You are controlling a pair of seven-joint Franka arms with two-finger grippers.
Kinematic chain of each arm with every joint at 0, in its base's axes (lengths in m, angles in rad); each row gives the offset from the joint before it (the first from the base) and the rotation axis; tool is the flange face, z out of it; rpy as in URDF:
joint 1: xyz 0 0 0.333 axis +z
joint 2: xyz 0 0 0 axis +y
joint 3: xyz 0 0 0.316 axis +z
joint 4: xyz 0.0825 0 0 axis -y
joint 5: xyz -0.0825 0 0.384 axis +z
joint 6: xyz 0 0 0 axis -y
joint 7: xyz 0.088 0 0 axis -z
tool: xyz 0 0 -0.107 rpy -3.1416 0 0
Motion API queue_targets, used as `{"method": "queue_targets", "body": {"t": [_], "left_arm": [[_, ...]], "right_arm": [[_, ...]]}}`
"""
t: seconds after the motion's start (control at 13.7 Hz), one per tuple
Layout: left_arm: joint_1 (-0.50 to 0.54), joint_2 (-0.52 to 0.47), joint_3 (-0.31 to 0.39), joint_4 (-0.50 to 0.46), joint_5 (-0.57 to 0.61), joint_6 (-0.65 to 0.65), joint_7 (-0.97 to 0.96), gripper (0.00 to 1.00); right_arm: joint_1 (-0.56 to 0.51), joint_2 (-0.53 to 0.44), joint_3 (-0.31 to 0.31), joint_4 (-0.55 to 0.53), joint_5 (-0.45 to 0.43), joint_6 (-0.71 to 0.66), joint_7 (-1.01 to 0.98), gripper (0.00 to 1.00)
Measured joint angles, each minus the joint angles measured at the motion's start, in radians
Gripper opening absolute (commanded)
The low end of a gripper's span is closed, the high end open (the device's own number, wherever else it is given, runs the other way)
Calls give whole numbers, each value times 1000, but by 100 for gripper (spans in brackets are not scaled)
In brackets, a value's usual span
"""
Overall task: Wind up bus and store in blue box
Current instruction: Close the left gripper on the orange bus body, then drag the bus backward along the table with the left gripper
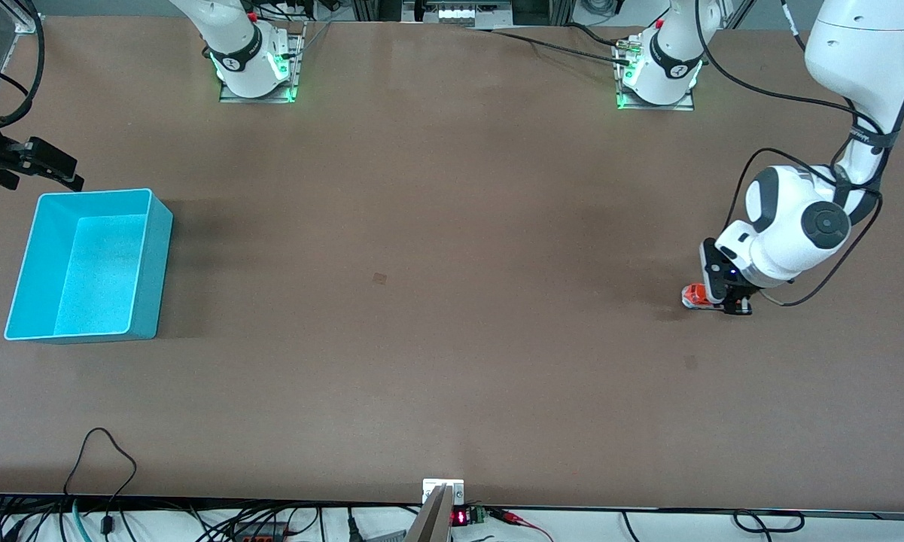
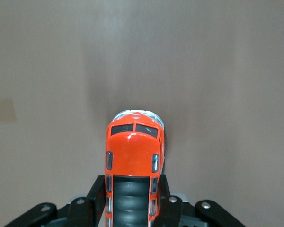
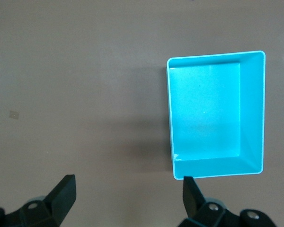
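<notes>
One blue box (image 1: 153, 263), nothing inside; bus (image 2: 132, 151) well apart.

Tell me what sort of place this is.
Probably a robotics lab bench: two arms bolted to a bare brown table, cables along its edge. The left gripper grips a bus; a blue box stands empty.

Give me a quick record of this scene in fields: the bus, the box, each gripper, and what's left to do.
bus: bus just above the table at the left arm's end, clamped at its sides
blue box: blue box at the right arm's end, nothing in it
left gripper: left gripper shut on the bus, a little above the table
right gripper: right gripper open, waiting in the air beside the box
left to do: bus not yet in the box
</notes>
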Motion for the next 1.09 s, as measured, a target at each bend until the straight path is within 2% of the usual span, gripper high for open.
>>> {"method": "queue_targets", "body": {"t": [0.51, 1.09], "left_arm": [[203, 75, 5, 121, 0, -19, 255, 30], [263, 98, 3, 158, 0, -18, 316, 30]], "right_arm": [[0, 0, 0, 0, 0, 0, 0, 100], [0, 0, 0, 0, 0, 0, 0, 100]]}}
